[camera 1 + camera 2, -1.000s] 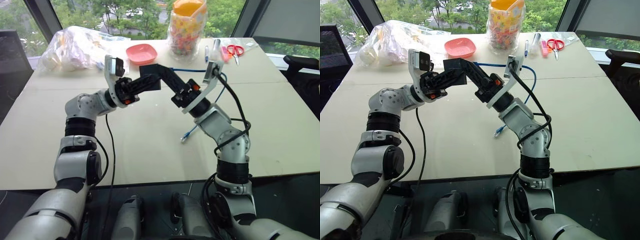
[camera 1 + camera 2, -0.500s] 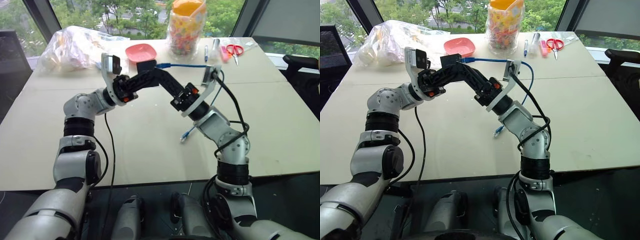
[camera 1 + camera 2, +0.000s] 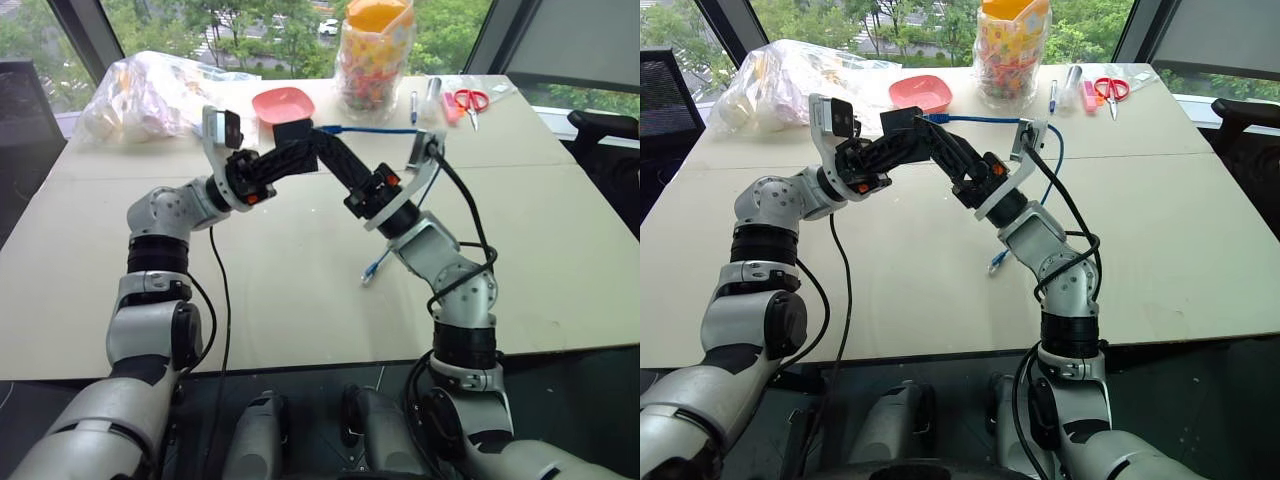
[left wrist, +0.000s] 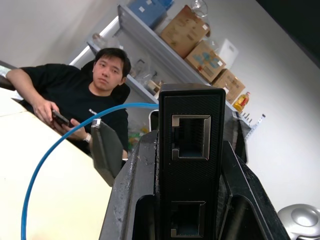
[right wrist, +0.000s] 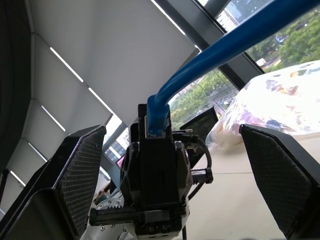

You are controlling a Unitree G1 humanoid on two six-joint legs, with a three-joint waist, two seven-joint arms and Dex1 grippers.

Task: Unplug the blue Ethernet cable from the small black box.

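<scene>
1. Since the blue Ethernet cable [image 3: 370, 130] is thin and limp, I judge the stiff plug at the small black box [image 3: 295, 135] the best hold.
2. The matte box, lifted above the table [image 3: 300, 290], sits pinched in the left gripper [image 3: 285, 160].
3. The right gripper [image 5: 165, 190] stands spread around the plug.

No readable text, labels, brand names or numbers, cardboard boxes [image 4: 192, 30] on the shelf carry markings too blurred to read
</scene>
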